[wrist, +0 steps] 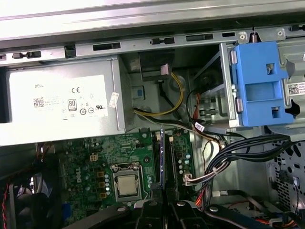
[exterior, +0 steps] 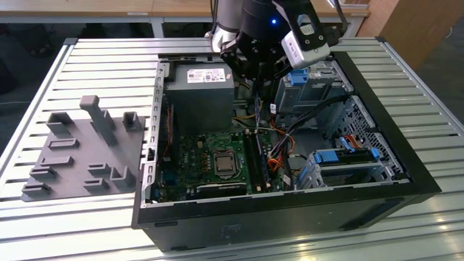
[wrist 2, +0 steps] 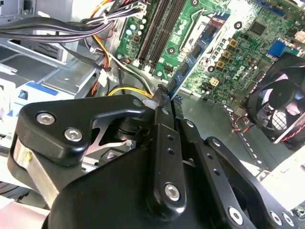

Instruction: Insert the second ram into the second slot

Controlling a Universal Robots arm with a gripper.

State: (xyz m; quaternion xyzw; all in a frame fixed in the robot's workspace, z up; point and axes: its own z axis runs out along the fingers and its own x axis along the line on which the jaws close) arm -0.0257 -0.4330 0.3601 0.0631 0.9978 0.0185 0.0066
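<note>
While the computer case (exterior: 290,201) is lying open on the slatted table (exterior: 94,60), the gripper (exterior: 263,76) is hanging over its far end in the exterior view. It is hovering above the gap between the grey power supply (exterior: 199,95) and a blue drive bracket (exterior: 301,81). The green motherboard (exterior: 210,157) is showing lower in the case, with the dark memory slots (exterior: 255,157) running along its edge toward the exterior view's right. A grey fixture plate (exterior: 80,152) is sitting on the table beside the case, toward the exterior view's left.

In the second wrist view, the gripper (wrist 2: 170,99) is clamping the second ram (wrist 2: 193,59) between its two black fingers (wrist 2: 162,133), which are pressing together on one end of the stick. The blue board is jutting out edge-on from the fingertips, raised over the motherboard and not seated in the memory slots (wrist 2: 159,28). A black fan (wrist 2: 281,95) and a bundle of cables (wrist 2: 71,28) are lying to either side.

In the first wrist view, the gripper (wrist: 163,198) is holding the ram (wrist: 162,157) so that it is appearing as a thin blue line. That line is running lengthwise in line with the memory slots (wrist: 154,157), beside the processor socket (wrist: 126,185). Its lower edge is not touching a slot.
</note>
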